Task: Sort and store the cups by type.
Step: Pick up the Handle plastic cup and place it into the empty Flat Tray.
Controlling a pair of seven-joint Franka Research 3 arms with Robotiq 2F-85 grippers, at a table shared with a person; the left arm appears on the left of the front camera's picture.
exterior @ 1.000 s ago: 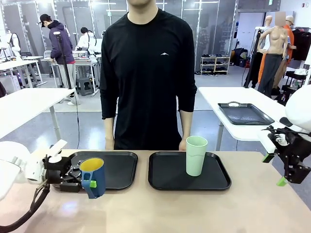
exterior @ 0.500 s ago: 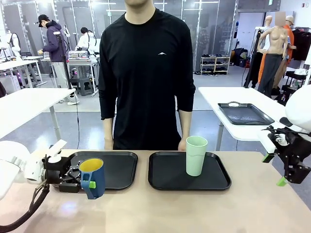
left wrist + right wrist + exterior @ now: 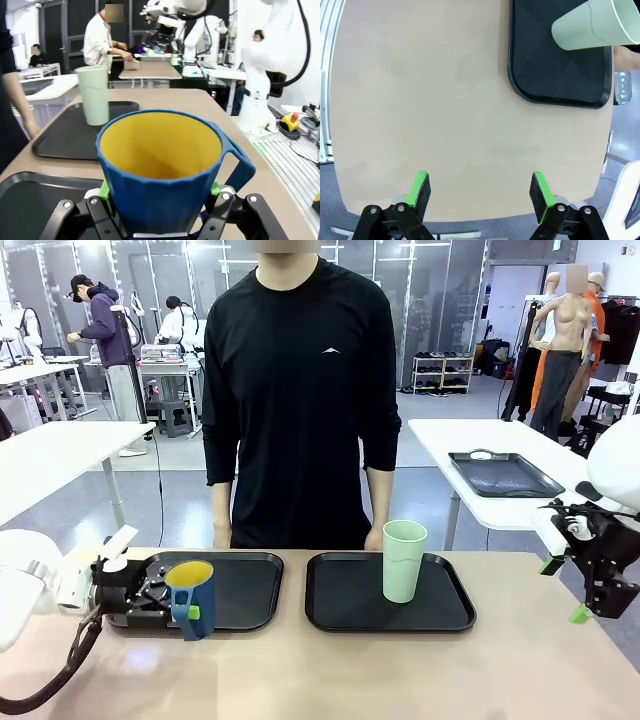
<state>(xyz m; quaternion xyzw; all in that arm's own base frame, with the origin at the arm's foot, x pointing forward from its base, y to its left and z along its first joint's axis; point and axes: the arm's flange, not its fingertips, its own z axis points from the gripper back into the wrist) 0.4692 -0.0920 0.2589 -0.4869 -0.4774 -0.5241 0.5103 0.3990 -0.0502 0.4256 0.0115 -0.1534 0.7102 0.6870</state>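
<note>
A dark blue mug [image 3: 192, 597] with a yellow inside and a handle is held upright in my left gripper [image 3: 178, 610], which is shut on it at the near edge of the left black tray [image 3: 245, 585]. In the left wrist view the mug [image 3: 162, 170] sits between the green pads. A tall pale mint-green tumbler [image 3: 404, 560] stands upright on the right black tray [image 3: 345, 608]; the tumbler [image 3: 590, 27] also appears in the right wrist view. My right gripper [image 3: 575, 590] hangs open off the table's right end, its fingers [image 3: 418, 192] wide apart over bare tabletop.
A person in black stands at the far edge, one hand [image 3: 377, 537] just behind the tumbler. Bare tan tabletop [image 3: 400, 670] runs along the front. Another table with a tray [image 3: 503, 475] stands beyond at the right.
My left gripper has carried the blue mug slightly up and back toward the left tray, turning it more upright. The right arm and the tumbler have not moved.
</note>
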